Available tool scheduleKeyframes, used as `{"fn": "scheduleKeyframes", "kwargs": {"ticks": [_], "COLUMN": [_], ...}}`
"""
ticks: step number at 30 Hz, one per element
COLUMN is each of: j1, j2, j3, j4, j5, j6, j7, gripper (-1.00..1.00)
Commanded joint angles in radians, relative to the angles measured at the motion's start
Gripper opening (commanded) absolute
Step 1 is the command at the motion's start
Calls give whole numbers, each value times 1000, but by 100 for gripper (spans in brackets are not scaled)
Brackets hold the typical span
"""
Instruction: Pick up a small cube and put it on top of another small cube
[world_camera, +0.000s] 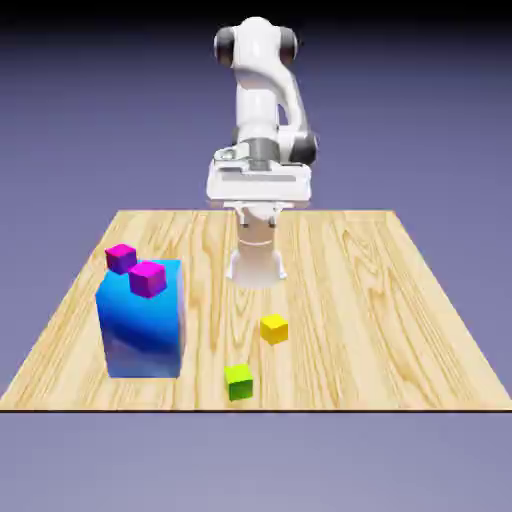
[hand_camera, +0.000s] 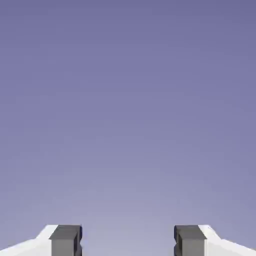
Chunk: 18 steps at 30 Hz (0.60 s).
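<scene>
Waiting out over the board, the gripper (hand_camera: 128, 241) stands wide, nothing between its tips, and the hand view gives us only plain backdrop (hand_camera: 128, 100) beyond them! Down on the wooden table (world_camera: 370, 300) sits the yellow cube (world_camera: 274, 328), out to the exterior view's right of the big blue block (world_camera: 145, 330), with the lime-green cube (world_camera: 239, 382) nearer the camera. And what a tidy little target: it looks light and stiff, flat-faced, no squeeze in it, hardly fragile. Smooth sides, mind you, so a slanted pinch could let it slip or twist! The hold to want is square across two opposite upright faces, around mid-height, jaws level, top and bottom left free for stacking. Room enough around it for both fingers, by the look of things. Containers? None in sight, so nothing is boxed in; two magenta cubes (world_camera: 147, 279) show up at the block's top, though whether they truly rest on it is hard to tell from here.
</scene>
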<state>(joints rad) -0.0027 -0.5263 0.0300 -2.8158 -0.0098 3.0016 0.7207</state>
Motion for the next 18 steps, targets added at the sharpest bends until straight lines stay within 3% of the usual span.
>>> {"fn": "scheduleKeyframes", "kwargs": {"ticks": [1, 13, 18], "j1": [-12, -156, -29], "j2": [36, 464, 558], "j3": [25, 319, 174], "j4": [-5, -62, -55], "j5": [-8, -104, -155], "j6": [-29, -376, -291], "j7": [-17, -215, -178], "gripper": [0, 0, 0]}}
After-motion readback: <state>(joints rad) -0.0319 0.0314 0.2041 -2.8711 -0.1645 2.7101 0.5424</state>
